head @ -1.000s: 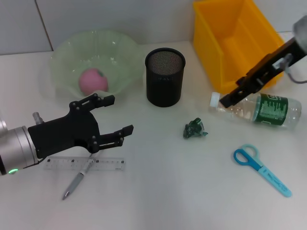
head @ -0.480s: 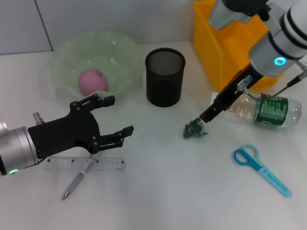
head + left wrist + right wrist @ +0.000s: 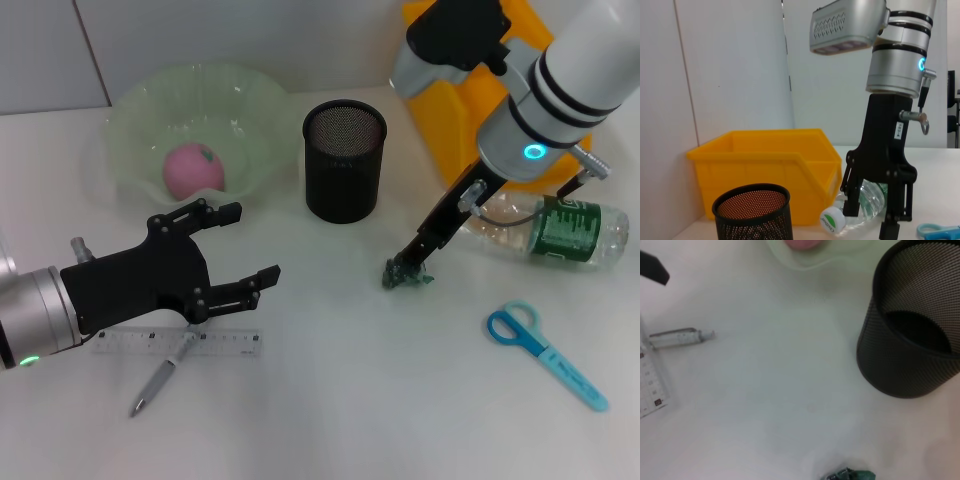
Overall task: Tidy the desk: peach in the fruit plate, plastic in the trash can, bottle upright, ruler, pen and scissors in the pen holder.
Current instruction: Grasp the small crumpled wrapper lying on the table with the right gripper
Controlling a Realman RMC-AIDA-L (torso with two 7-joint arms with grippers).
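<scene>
1. Meanwhile, the right gripper [image 3: 412,262] is being angled steeply down from the upper right of the head view, its black fingers spread wide apart and their tips touching the crumpled green plastic [image 3: 405,272] on the white desk [image 3: 350,400].
2. Nothing is being clasped between those fingers; the plastic is lying flat, between the black mesh pen holder [image 3: 343,160] and the fallen bottle [image 3: 545,228].
3. The left gripper [image 3: 232,245] is being held low and level over the desk's left side, fingers splayed wide and empty, just above the clear ruler [image 3: 180,343] and the pen [image 3: 160,380].
4. A pink peach [image 3: 194,170] is being cradled in the pale green fruit plate [image 3: 140,100].
5. The bottle is lying on its side in front of the yellow trash can [image 3: 480,90], cap toward the right arm.
6. Blue scissors [image 3: 545,353] are lying apart, nearer the desk's front right.
</scene>
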